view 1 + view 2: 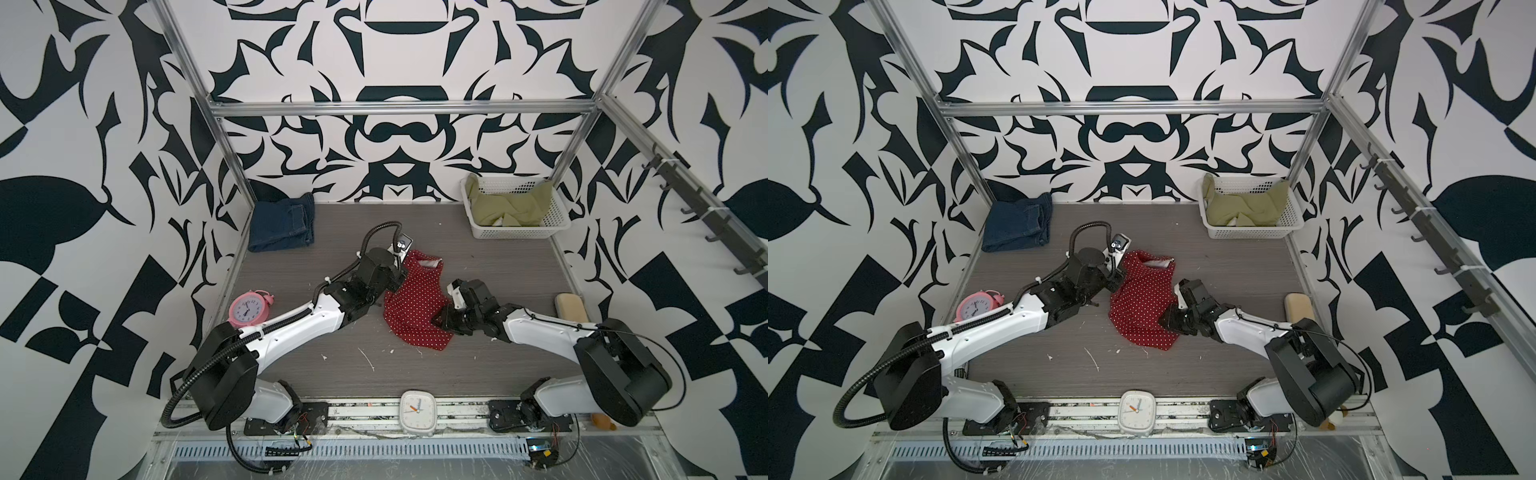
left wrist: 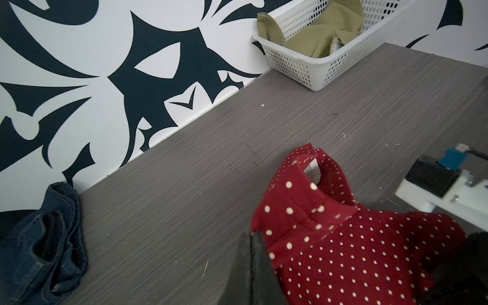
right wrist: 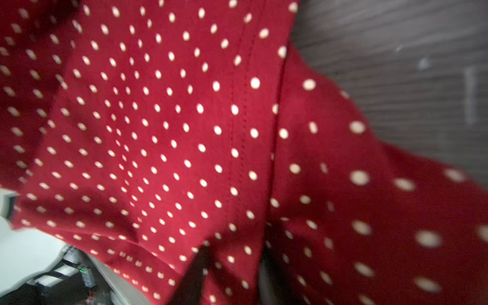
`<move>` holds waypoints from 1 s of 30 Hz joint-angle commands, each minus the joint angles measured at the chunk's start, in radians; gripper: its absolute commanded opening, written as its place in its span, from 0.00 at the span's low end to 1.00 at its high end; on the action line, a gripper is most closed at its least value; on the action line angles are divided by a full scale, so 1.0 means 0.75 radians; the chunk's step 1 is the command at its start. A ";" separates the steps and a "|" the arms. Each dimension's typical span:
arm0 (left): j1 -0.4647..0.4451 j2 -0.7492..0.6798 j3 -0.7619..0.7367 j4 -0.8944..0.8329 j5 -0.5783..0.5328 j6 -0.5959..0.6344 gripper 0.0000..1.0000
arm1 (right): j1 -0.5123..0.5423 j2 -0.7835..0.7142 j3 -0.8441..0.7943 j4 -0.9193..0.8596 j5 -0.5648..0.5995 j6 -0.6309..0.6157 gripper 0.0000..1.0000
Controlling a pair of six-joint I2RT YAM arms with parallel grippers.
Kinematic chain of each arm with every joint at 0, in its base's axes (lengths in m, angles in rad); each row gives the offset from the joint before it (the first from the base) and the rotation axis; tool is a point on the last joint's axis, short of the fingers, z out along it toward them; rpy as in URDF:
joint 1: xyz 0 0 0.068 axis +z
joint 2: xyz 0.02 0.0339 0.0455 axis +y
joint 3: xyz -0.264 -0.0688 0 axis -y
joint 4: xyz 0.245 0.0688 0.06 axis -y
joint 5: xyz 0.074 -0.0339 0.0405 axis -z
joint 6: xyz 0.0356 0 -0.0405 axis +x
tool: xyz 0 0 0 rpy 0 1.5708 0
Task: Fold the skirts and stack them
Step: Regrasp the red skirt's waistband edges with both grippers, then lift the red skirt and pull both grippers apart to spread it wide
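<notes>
Three skirts: the red skirt [image 1: 411, 303], seemingly soft, light and floppy, lies crumpled mid-frame in both top views; pinch its waistband [image 2: 311, 184] or hem corners. The denim skirt [image 1: 280, 226] sits upper left. The basket [image 1: 515, 232], upper right, holds the olive skirt [image 1: 511, 203]. The left gripper [image 1: 393, 286] is clenched on the red skirt's edge. I cannot tell for the right gripper [image 1: 440, 321]: its wrist view shows only cloth, and the left wrist view and both top views show the waistband opening.

We see red dotted skirt [image 1: 415, 305] rumpled mid table [image 1: 498, 266]; denim skirt [image 1: 282, 224] folded, far left corner; olive skirt [image 1: 511, 205] crumpled in basket [image 1: 515, 233].
</notes>
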 commanded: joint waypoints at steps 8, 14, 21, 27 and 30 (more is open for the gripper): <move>0.027 -0.247 -0.073 0.024 -0.194 -0.019 0.00 | 0.007 -0.274 0.250 -0.286 0.119 -0.138 0.00; 0.057 -0.481 -0.078 -0.050 -0.275 0.025 0.00 | -0.028 -0.452 0.564 -0.753 0.309 -0.361 0.00; 0.065 -0.735 -0.035 -0.153 -0.284 0.148 0.00 | -0.097 -0.555 0.910 -1.122 0.659 -0.548 0.00; 0.065 -0.876 0.038 -0.314 -0.231 0.151 0.00 | -0.142 -0.598 1.099 -1.217 0.736 -0.628 0.00; 0.066 -0.964 0.044 -0.360 -0.169 0.124 0.00 | -0.142 -0.623 1.173 -1.262 0.813 -0.651 0.00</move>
